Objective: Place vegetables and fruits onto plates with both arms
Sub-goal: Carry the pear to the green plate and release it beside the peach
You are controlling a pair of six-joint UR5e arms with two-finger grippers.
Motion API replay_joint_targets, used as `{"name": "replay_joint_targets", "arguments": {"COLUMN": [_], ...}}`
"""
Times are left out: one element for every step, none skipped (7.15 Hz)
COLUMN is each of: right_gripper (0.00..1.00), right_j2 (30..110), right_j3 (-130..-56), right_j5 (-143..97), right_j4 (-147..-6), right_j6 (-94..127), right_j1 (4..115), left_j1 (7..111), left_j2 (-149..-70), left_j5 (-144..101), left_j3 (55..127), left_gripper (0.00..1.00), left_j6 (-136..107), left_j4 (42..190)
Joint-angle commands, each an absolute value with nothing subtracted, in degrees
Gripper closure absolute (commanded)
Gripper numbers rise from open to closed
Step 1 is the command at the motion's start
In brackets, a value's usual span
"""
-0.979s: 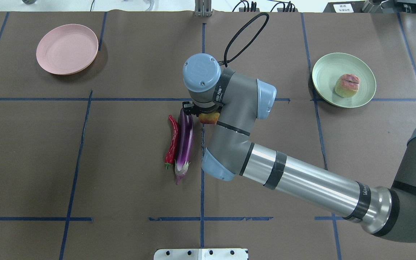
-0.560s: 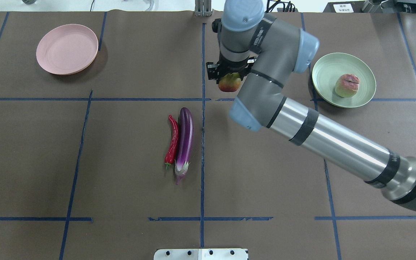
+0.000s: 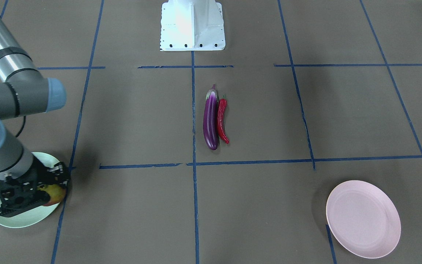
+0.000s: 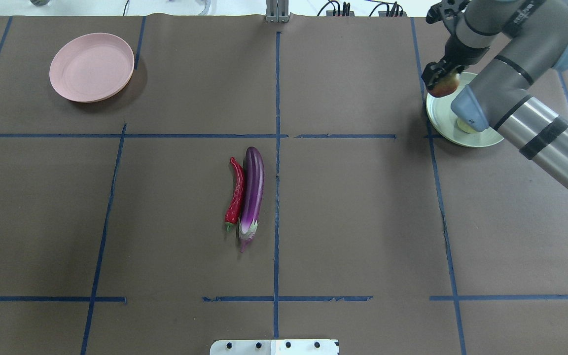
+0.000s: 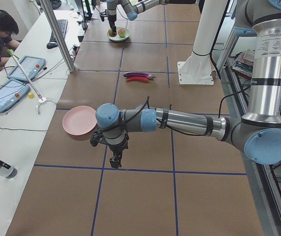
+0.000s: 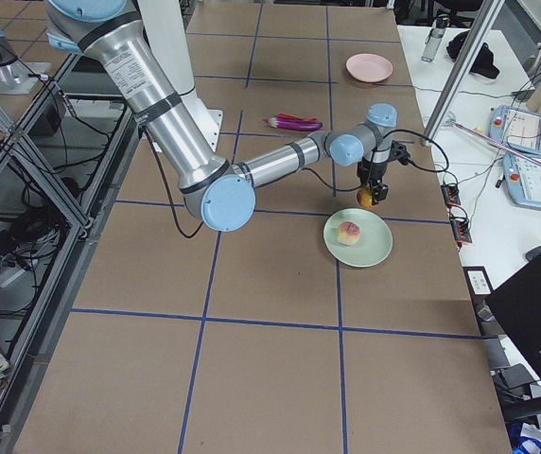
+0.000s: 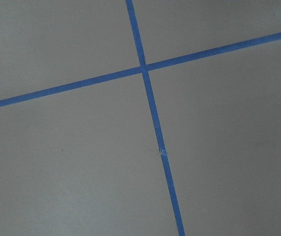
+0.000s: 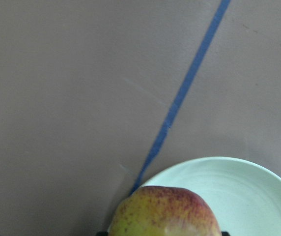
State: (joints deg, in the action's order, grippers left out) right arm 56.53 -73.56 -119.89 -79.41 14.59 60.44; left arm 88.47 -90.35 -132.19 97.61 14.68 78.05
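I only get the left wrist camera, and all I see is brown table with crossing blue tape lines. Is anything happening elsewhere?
Observer: Yes. The right gripper is holding an apple above the edge of the green plate.
Visitor: Is that plate empty?
Observer: No, a peach lies on it.
Visitor: And the other food?
Observer: The eggplant and the chili pepper lie side by side mid-table, and the pink plate holds nothing.
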Motion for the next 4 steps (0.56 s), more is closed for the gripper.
{"name": "replay_joint_targets", "arguments": {"right_gripper": [0.30,0.01,0.00,0.00], "right_j2": [57.3,57.2,57.3,57.3], "right_j3": [-68.7,-68.6,-68.6,-68.6], "right_j5": [-120.8,-120.8,-120.9,-120.9], "right_j4": [-76.3,-76.2,-76.3,-76.5], "right_j6": [10.3,10.5,10.8,10.5], "right_j1": [62.2,62.2,62.2,63.4], "left_j1": [88.5,88.4,88.4,88.5], "left_j2": [-90.4,-90.4,-90.4,-90.4], "left_j5": [-132.2,-132.2,-132.2,-132.2], "left_j3": [97.6,97.6,97.6,97.6], "left_gripper": [0.00,0.00,0.00,0.00], "left_j6": [14.7,14.7,14.7,14.7], "left_j4": [78.0,78.0,78.0,78.0]}}
